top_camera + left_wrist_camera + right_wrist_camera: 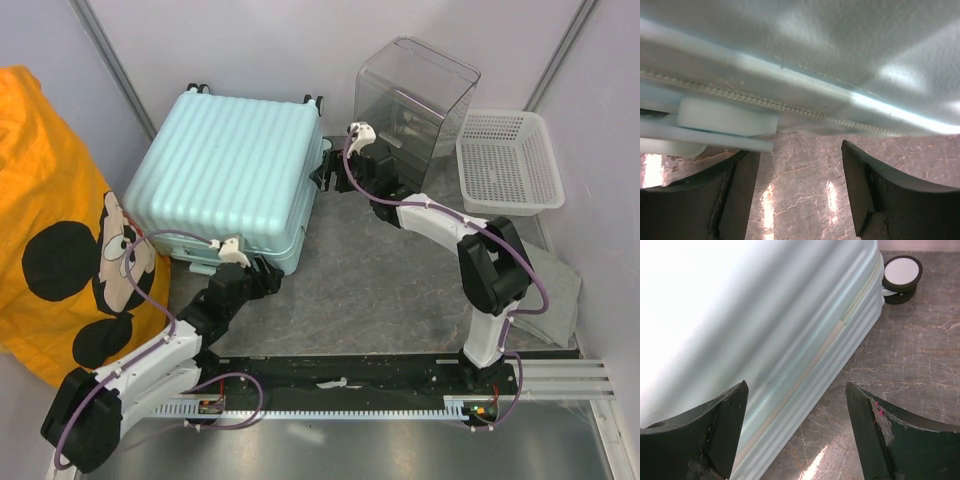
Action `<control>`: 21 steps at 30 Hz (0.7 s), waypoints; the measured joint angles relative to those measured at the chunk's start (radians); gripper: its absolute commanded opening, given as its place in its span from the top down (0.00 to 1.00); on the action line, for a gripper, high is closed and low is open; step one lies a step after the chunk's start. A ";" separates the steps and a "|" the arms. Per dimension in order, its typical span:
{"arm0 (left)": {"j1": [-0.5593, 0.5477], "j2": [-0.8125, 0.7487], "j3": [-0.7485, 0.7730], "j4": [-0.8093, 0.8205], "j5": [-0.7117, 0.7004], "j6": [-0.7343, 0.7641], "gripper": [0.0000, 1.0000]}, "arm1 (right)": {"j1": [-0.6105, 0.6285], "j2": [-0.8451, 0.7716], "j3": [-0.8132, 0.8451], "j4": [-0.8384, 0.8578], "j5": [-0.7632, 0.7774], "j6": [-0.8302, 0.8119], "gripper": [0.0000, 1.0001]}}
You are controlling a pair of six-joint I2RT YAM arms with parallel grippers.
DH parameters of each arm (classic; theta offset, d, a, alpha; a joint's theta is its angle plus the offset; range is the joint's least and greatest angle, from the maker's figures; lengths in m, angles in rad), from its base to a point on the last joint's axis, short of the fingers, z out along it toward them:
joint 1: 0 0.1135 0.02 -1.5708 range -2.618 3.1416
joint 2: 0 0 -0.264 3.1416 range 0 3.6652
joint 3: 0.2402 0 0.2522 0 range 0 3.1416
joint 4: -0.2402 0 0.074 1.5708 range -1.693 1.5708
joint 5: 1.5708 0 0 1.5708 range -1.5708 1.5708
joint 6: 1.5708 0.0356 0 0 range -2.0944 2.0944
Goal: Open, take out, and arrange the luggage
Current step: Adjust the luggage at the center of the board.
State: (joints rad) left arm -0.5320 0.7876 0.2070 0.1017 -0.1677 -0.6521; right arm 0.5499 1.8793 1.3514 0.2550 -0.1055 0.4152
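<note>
The grey tabletop point(400, 290) carried the luggage point(230, 170), lying flat and closed. The left hand point(800, 150) at its near corner and the right hand point(796, 387) at its right edge were both spread and empty. I think they could slip off the smooth shell.

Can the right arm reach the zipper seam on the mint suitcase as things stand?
Probably yes. The right arm sits beside the mint suitcase with its jaws open, and the zipper seam lies just ahead of them, nothing in between.
</note>
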 measured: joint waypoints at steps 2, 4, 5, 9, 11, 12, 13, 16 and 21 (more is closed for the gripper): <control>-0.037 0.031 0.010 0.027 -0.021 0.005 0.26 | 0.000 -0.024 0.000 -0.011 -0.006 -0.011 0.12; -0.064 0.044 0.023 0.037 -0.025 0.013 0.25 | 0.000 -0.052 0.000 -0.013 -0.018 -0.020 0.12; -0.073 0.040 0.029 0.037 -0.027 0.016 0.24 | 0.000 -0.067 -0.001 -0.015 -0.025 -0.024 0.12; -0.081 -0.043 0.034 0.011 -0.056 0.018 0.21 | 0.006 -0.134 -0.037 -0.016 -0.047 -0.043 0.12; -0.084 -0.110 0.034 -0.026 -0.074 0.018 0.20 | 0.016 -0.173 -0.076 -0.014 -0.053 -0.058 0.12; -0.084 -0.144 0.037 -0.055 -0.085 0.019 0.19 | 0.023 -0.190 -0.094 -0.014 -0.055 -0.065 0.12; -0.083 -0.168 0.041 -0.080 -0.095 0.024 0.17 | 0.034 -0.211 -0.116 -0.013 -0.055 -0.074 0.12; -0.057 -0.215 0.072 -0.154 -0.128 0.050 0.15 | 0.087 -0.270 -0.177 -0.009 -0.054 -0.101 0.07; 0.059 -0.194 0.140 -0.179 -0.066 0.083 0.15 | 0.184 -0.359 -0.276 0.005 -0.028 -0.144 0.05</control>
State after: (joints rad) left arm -0.4732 0.5938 0.3470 -0.0776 -0.2340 -0.5694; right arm 0.7341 1.5208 1.0752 0.2596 -0.1333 0.2714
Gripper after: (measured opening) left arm 0.847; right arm 0.942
